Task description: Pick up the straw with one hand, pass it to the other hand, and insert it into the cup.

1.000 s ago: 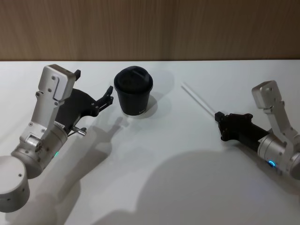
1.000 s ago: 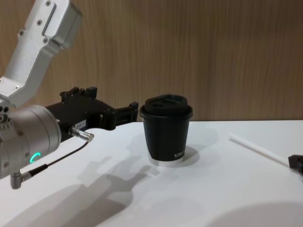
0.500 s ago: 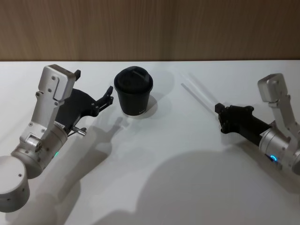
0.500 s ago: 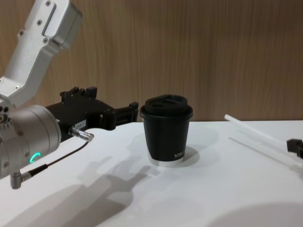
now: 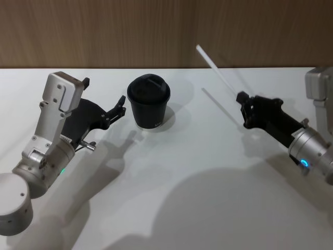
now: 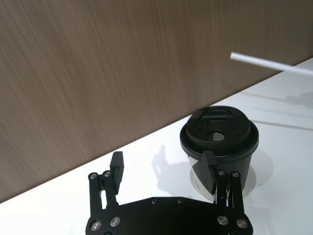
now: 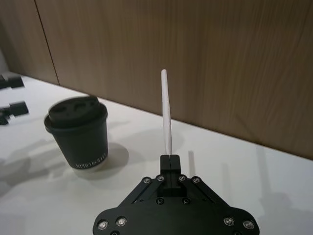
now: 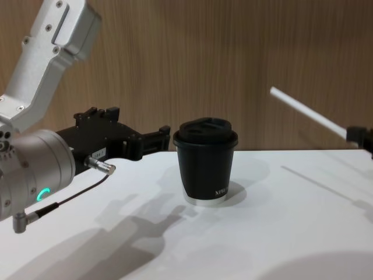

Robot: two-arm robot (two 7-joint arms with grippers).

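Observation:
The black lidded cup (image 5: 148,101) stands upright at the back middle of the white table. My left gripper (image 5: 105,94) rests just left of it, open, with one finger (image 6: 210,169) close beside the cup's (image 6: 220,139) wall. On the right, my right gripper (image 5: 243,100) is shut on the lower end of the white straw (image 5: 218,71). The straw is held in the air, slanting up and back toward the wall. In the chest view the straw (image 8: 306,112) hangs well above the table, right of the cup (image 8: 205,160). The right wrist view shows the straw (image 7: 167,112) rising from the closed fingertips.
The white table (image 5: 171,172) is bare in front of the cup and between the arms. A brown wood-panelled wall (image 5: 166,31) runs along the table's far edge. A thin black cable (image 8: 76,195) hangs from my left wrist.
My right gripper has lifted the straw off the table and raised it, with the tip now pointing up toward the wall. The left arm and the cup have not moved.

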